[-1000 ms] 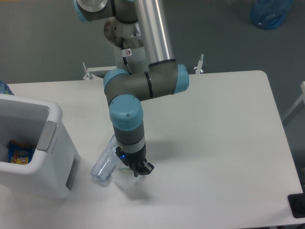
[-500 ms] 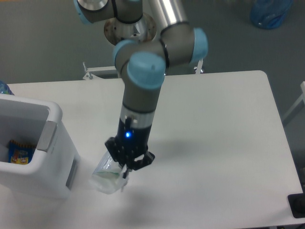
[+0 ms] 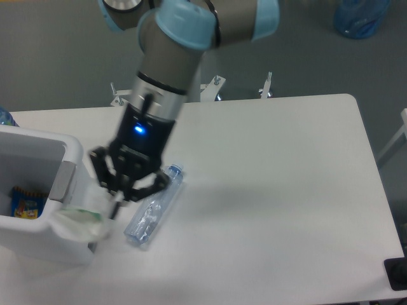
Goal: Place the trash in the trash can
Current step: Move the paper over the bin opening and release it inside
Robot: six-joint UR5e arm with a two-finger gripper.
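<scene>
The clear plastic water bottle [image 3: 151, 212] with its pale blue cap [image 3: 174, 171] lies on the white table, just right of the trash can. The trash can [image 3: 71, 150] is a large white bin at the left with a grey handle plate [image 3: 61, 181]. My gripper [image 3: 118, 201] hangs above the bin's right wall, left of the bottle. It is shut on the thin, see-through plastic wrapper [image 3: 75, 222], which dangles over the bin's near right corner.
A colourful packet [image 3: 25, 204] lies inside the bin. A big blue plastic bag [image 3: 360, 15] sits on the floor at the top right. A dark object [image 3: 397, 273] is at the table's bottom right corner. The arm's base stands behind the table's far edge.
My gripper has lifted the plastic wrapper off the table and carried it left to the bin's edge. The arm swung left and higher. The bottle stays on the table, now uncovered.
</scene>
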